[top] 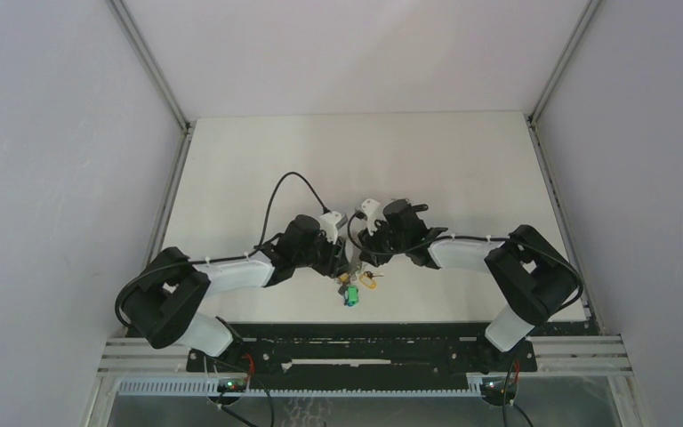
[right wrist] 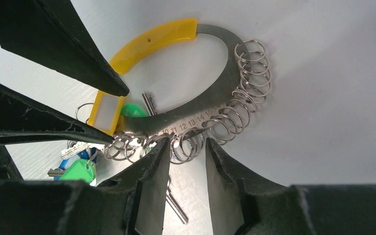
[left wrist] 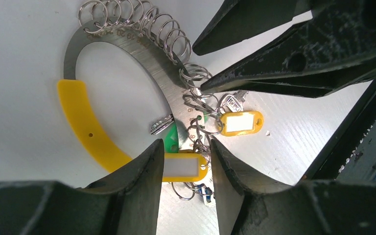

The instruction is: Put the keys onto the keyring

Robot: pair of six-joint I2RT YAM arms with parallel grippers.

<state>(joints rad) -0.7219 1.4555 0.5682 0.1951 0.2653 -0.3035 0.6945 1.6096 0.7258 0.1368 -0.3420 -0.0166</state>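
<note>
The keyring (left wrist: pixel 127 49) is a wide steel loop with a yellow plastic section (left wrist: pixel 85 122) and a row of small split rings (left wrist: pixel 161 34). It lies flat on the table. My left gripper (left wrist: pixel 187 147) stands open astride a yellow-tagged key (left wrist: pixel 183 166), with a slim gap at the right finger. My right gripper (right wrist: pixel 187 144) is open too, its tips straddling a few split rings (right wrist: pixel 191 147) beside the steel band (right wrist: pixel 225 78). Another yellow tag (left wrist: pixel 240 122), green tags (right wrist: pixel 76 171) and a bare key blade (right wrist: pixel 176 205) lie close by. From above, both grippers (top: pixel 353 262) meet over the keys (top: pixel 353 292).
The white table (top: pixel 462 169) runs back to grey walls on three sides. Both arms reach in from the near edge, their wrists almost touching. A black cable (top: pixel 289 182) loops above the left wrist.
</note>
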